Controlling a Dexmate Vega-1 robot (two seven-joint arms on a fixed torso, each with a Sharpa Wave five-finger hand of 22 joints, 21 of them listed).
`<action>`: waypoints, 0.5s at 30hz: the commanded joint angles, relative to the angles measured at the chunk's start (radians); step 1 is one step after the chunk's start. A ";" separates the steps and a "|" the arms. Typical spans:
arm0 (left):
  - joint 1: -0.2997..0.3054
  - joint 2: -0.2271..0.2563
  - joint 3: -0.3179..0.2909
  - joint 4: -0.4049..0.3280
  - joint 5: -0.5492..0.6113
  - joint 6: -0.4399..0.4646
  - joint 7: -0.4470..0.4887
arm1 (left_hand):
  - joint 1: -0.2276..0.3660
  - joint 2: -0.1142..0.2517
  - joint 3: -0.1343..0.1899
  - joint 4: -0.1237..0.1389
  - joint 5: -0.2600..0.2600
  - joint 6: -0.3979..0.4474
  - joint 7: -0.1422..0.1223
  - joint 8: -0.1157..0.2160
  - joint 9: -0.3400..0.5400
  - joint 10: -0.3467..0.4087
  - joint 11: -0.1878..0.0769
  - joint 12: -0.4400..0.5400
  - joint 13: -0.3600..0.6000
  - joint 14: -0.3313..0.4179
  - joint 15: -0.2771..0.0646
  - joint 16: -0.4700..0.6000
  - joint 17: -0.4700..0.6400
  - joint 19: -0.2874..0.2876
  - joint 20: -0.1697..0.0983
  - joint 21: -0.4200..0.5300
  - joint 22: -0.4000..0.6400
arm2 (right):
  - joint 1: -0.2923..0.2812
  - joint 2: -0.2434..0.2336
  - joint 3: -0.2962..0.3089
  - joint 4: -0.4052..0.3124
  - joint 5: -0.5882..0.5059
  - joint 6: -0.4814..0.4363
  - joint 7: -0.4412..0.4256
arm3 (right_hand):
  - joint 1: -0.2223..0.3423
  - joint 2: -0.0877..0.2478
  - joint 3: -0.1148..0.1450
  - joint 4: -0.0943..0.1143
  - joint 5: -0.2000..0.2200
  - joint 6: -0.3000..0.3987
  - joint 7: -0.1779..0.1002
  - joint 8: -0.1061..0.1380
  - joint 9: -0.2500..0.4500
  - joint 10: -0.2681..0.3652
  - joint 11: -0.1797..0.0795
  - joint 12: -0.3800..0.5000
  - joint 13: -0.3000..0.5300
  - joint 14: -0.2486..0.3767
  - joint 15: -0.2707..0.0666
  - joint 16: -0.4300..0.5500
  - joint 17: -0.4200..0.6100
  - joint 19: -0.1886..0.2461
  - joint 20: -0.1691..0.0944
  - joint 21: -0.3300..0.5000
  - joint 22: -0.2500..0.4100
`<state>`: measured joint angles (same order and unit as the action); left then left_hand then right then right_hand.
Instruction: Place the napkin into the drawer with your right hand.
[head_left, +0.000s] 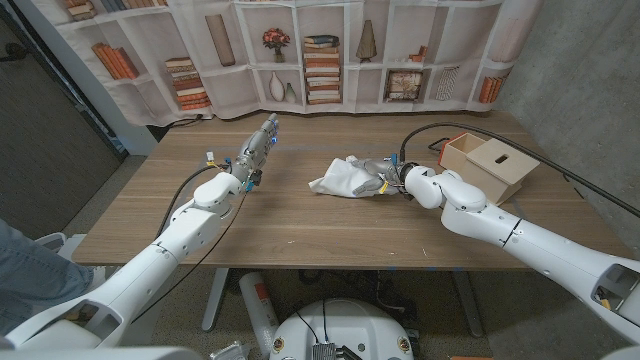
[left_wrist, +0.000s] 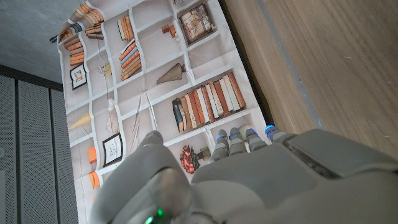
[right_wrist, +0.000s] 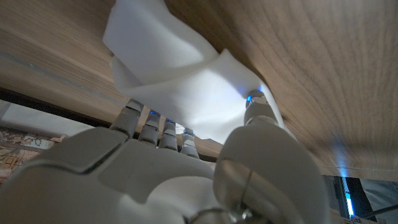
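drawer (head_left: 492, 165) just behind right robot hand (head_left: 385, 180)

One white napkin (head_left: 343, 178), crumpled, at the fingertips of the right hand (head_left: 388, 180). One wooden drawer (head_left: 490, 165), beyond that hand's wrist. Two robot hands; the left hand (head_left: 255, 150) lies well apart from both.

My arms wear glossy white shells; black cables trail the forearms, grey hands (head_left: 255, 150) (head_left: 385, 178) glow blue.

The right robot hand (head_left: 385, 178) has its fingers still mostly open; the left robot hand (head_left: 254, 152) reaches forward, fingers extended together.
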<state>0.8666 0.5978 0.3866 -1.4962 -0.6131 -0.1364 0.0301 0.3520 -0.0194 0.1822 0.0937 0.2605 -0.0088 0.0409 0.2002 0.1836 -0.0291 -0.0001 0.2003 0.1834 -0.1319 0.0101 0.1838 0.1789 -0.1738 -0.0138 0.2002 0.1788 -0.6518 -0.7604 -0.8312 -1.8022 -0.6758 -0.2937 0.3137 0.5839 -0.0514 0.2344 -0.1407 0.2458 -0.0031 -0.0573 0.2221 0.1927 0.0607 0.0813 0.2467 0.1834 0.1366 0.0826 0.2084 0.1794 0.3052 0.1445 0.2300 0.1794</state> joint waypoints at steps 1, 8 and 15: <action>0.009 -0.001 0.003 -0.010 0.002 0.001 0.008 | -0.001 0.010 -0.005 0.001 -0.003 0.009 0.001 0.001 0.006 0.001 0.001 0.005 0.004 0.002 -0.001 0.004 0.002 -0.053 0.006 0.003 0.006 | 0.004 -0.001 -0.011 0.003 -0.004 -0.014 0.014 | 0.016 0.000 -0.002 0.003 0.008 0.022 -0.004 0.009 0.005 0.024 -0.003 0.009 0.004 0.028 -0.002 0.007 0.002 0.031 -0.007 0.010 0.003; 0.010 0.000 0.005 -0.018 0.005 0.006 0.012 | -0.001 0.011 -0.006 0.001 -0.003 0.009 0.001 0.000 0.006 0.002 0.000 0.005 0.004 0.001 -0.001 0.004 0.002 -0.052 0.007 0.004 0.006 | 0.005 -0.002 -0.014 0.005 -0.009 -0.020 0.016 | 0.036 0.003 0.001 0.000 0.012 0.092 -0.013 0.024 0.005 0.091 -0.026 0.026 0.005 0.102 -0.014 0.013 0.002 0.107 -0.036 0.026 0.005; 0.008 0.002 0.007 -0.024 0.008 0.013 0.014 | -0.001 0.012 -0.007 0.001 -0.003 0.009 0.001 0.000 0.006 0.001 0.000 0.005 0.004 0.002 -0.001 0.004 0.002 -0.053 0.008 0.004 0.006 | 0.001 0.000 -0.016 0.010 -0.021 -0.021 -0.006 | 0.074 0.005 0.003 -0.003 0.007 0.249 -0.044 0.055 0.005 0.245 -0.074 0.063 0.003 0.210 -0.096 0.011 0.000 0.209 -0.081 0.039 0.006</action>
<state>0.8739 0.5972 0.3905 -1.5097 -0.6105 -0.1339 0.0388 0.3520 -0.0194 0.1776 0.0940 0.2605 -0.0088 0.0409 0.2002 0.1836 -0.0291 0.0000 0.2003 0.1834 -0.1319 0.0100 0.1838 0.1790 -0.1738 -0.0138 0.2002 0.1788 -0.6484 -0.7615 -0.8412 -1.7991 -0.6850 -0.3090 0.3236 0.6394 -0.0487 0.2345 -0.1407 0.2515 0.2043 -0.0932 0.2654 0.1932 0.2570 0.0168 0.2964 0.1841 0.3157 0.0059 0.2161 0.1778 0.4825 0.0747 0.2613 0.1823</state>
